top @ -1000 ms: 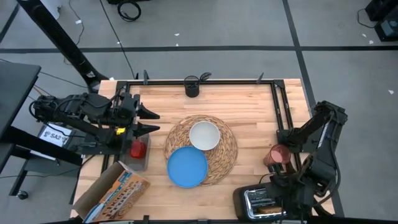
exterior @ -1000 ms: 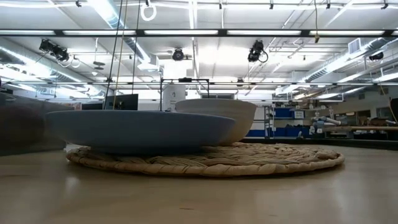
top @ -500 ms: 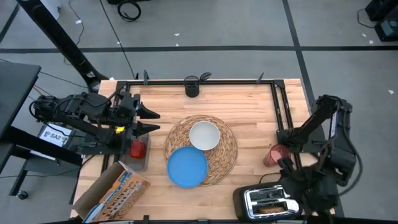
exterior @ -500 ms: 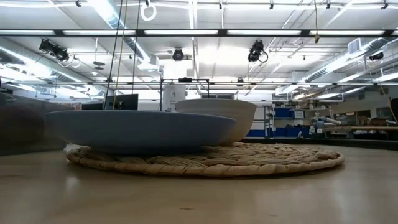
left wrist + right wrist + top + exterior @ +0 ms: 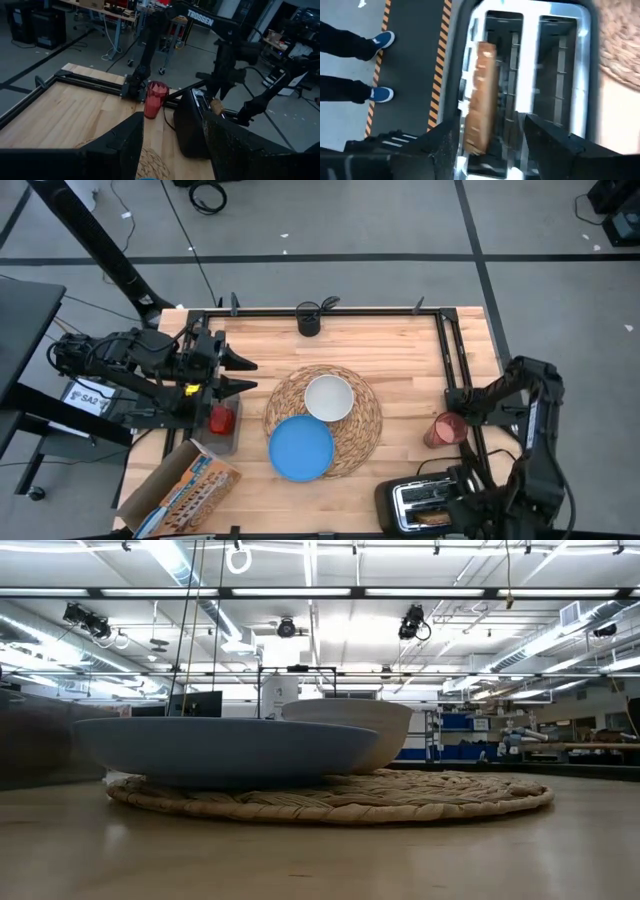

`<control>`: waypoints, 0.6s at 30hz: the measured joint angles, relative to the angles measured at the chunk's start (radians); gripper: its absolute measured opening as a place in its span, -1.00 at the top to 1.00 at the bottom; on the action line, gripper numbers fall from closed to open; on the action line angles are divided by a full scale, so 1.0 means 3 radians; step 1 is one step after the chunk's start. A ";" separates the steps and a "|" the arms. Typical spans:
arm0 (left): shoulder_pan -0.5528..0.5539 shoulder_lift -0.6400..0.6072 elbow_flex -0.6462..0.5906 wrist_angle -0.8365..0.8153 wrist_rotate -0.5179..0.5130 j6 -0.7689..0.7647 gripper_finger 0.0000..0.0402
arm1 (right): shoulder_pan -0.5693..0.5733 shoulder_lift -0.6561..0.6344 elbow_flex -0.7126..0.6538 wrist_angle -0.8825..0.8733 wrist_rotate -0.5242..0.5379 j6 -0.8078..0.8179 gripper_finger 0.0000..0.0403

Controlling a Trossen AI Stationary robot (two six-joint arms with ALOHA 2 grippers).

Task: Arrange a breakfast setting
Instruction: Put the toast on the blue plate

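Since a second ago my right gripper [image 5: 487,137] has pulled back over the silver toaster [image 5: 425,502], fingers open on either side of the toast slice [image 5: 479,97]. Its long axis runs along the slot. The blue plate [image 5: 300,448] lies well leftward; left gripper [image 5: 245,375] waits apart, parted

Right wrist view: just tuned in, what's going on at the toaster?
The right gripper is over the silver toaster at the table's near right corner, its fingers on either side of the brown toast slice standing in one slot. The round woven straw placemat already carries the white bowl and the blue plate. The left gripper waits open at the left edge, above the red apple.
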 joint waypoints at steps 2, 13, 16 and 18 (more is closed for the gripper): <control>0.0000 0.0000 0.0000 -0.0001 -0.0001 0.0005 -0.04 | 0.0004 0.0095 0.0000 0.0107 -0.0017 -0.0016 -0.08; 0.0001 0.0000 0.0000 -0.0022 -0.0001 0.0005 -0.04 | -0.0038 0.0246 0.0001 0.0137 -0.0055 0.0188 0.26; 0.0000 0.0000 0.0000 -0.0024 0.0000 0.0004 -0.04 | -0.0064 0.0208 0.0000 0.0127 -0.0047 0.0191 0.42; 0.0000 0.0000 0.0000 -0.0024 0.0000 0.0004 -0.04 | -0.0076 0.0160 0.0000 0.0126 -0.0045 0.0191 0.54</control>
